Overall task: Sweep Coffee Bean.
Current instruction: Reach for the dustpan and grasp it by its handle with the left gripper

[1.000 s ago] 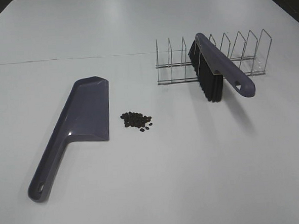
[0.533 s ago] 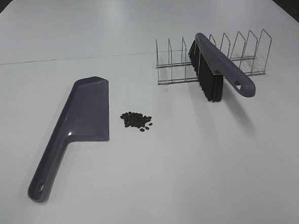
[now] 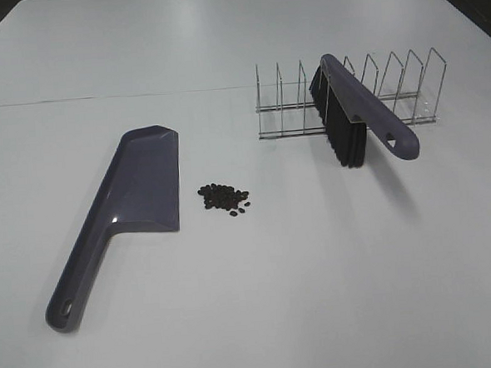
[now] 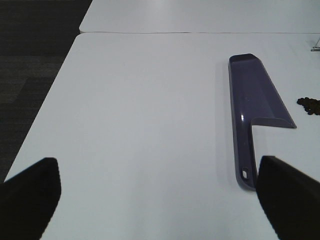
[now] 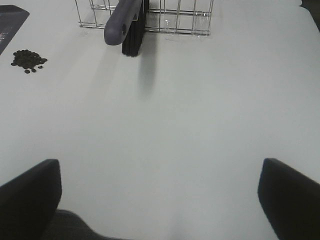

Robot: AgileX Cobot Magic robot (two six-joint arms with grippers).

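Note:
A small pile of dark coffee beans point(image 3: 224, 198) lies on the white table point(image 3: 261, 300), just right of the purple dustpan point(image 3: 126, 208). The purple brush point(image 3: 360, 114) with black bristles leans in a wire rack point(image 3: 348, 94). No arm shows in the exterior high view. In the left wrist view the left gripper point(image 4: 160, 197) is open, well short of the dustpan point(image 4: 252, 110); the beans point(image 4: 310, 105) sit at the frame edge. In the right wrist view the right gripper point(image 5: 160, 197) is open and empty, far from the brush point(image 5: 125, 20) and the beans point(image 5: 27, 60).
The wire rack point(image 5: 150, 15) stands at the back right of the table. A seam between two table tops point(image 3: 115, 97) runs across the back. The table's left edge point(image 4: 50, 95) drops to dark floor.

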